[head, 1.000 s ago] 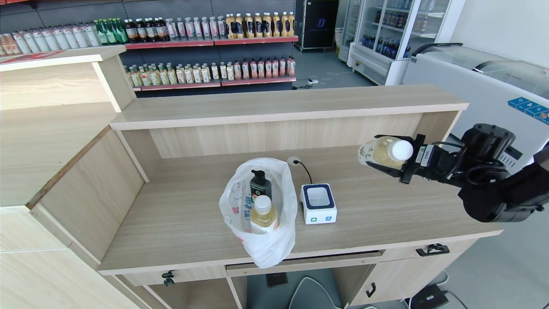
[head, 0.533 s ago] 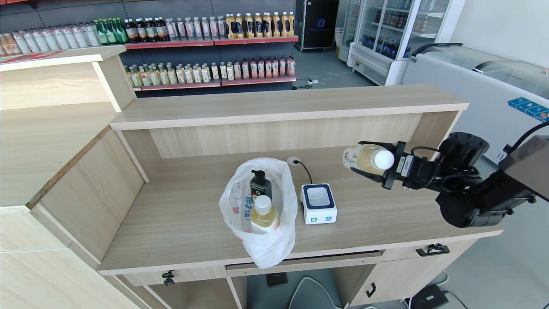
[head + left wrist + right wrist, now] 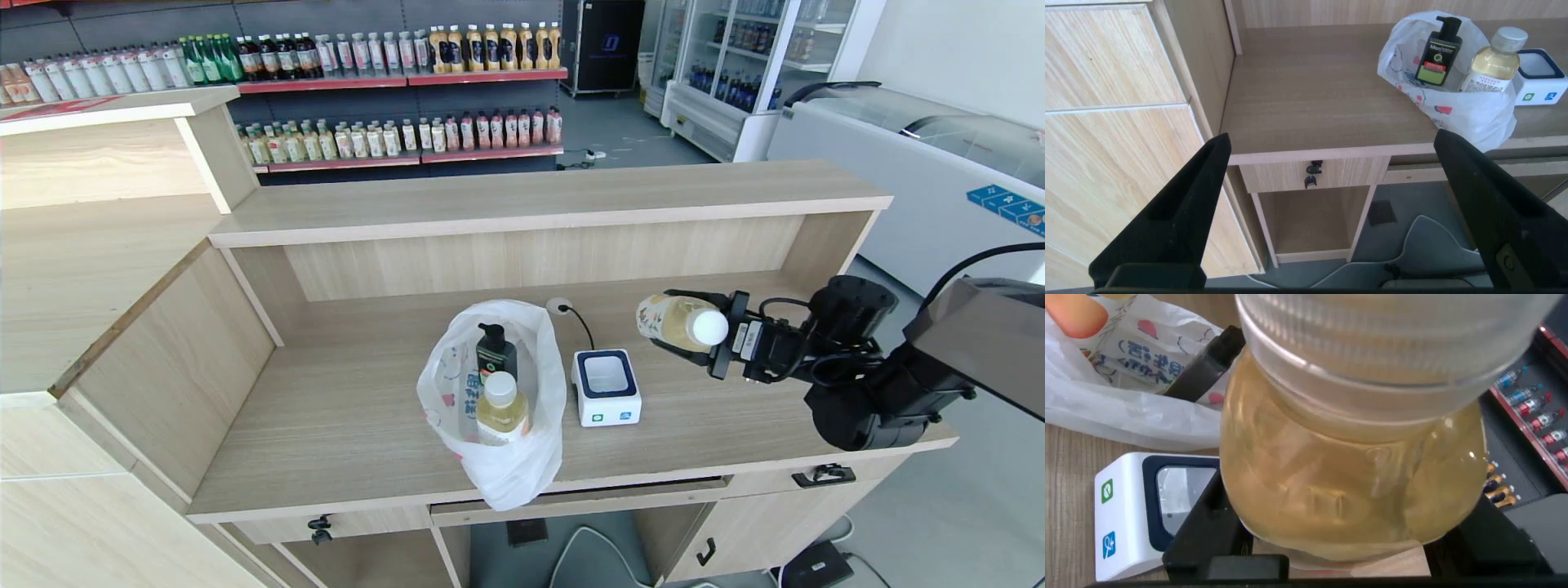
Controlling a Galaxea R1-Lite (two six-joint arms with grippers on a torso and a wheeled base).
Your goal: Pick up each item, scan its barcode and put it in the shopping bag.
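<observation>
Over the counter (image 3: 367, 425), right gripper (image 3: 668, 318) clamped on bottle (image 3: 681, 322) has neared the scanner (image 3: 606, 386).

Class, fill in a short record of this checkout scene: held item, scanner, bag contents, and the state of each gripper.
held item: drink bottle, on its side above the counter
scanner: barcode scanner, on the counter between the shopping bag and the held bottle
bag contents: pump bottle and second drink bottle, both upright
right gripper: shut on the drink bottle
left gripper: open, holding nothing
</observation>
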